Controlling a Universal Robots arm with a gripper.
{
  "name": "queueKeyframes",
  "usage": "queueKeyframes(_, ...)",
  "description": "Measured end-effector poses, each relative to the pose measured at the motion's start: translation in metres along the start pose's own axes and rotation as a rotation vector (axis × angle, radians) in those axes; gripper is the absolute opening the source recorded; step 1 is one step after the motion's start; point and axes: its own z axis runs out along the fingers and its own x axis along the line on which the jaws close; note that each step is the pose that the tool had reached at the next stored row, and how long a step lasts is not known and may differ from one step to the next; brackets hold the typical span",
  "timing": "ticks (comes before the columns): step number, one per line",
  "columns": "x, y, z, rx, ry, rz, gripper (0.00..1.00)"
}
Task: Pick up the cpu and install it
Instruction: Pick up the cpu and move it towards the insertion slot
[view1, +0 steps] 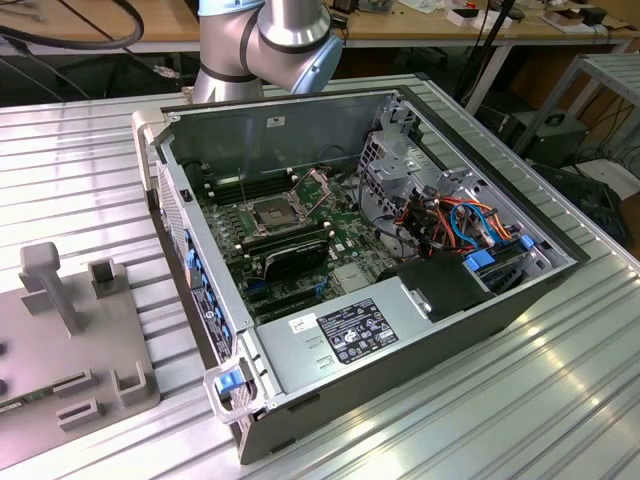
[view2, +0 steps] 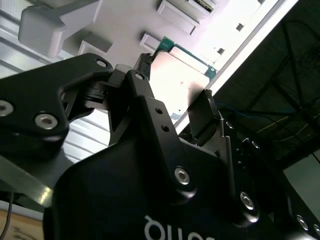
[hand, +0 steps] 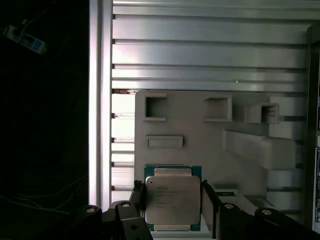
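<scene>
Gripper (hand: 173, 206) fingers (hand: 139, 200) narrowed onto cpu (hand: 172, 202), pinching two opposite edges. Cpu flat, lid toward first wrist camera, slightly longer side along fingers. Matte silver lid, green board rim. Over grey fixture plate (hand: 200, 145), near plate edge beside ribbed table (hand: 200, 55) edge.

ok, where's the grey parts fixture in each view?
Exterior view: the grey parts fixture lies at the exterior view's lower left, beside the open computer case.
First wrist view: the fixture is the backdrop beyond the cpu.
Second wrist view: the fixture is the pale surface behind the cpu.
Shared landmark: the ribbed metal table under it.
</scene>
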Motion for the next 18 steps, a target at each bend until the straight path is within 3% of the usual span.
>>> queueKeyframes(12, -0.0004, 0.0, -0.0207, -0.0005, 0.0, 0.001, 0.55)
queueKeyframes(18, -0.0005, 0.0001, -0.0226, -0.0006, -0.0001, 0.001, 0.55)
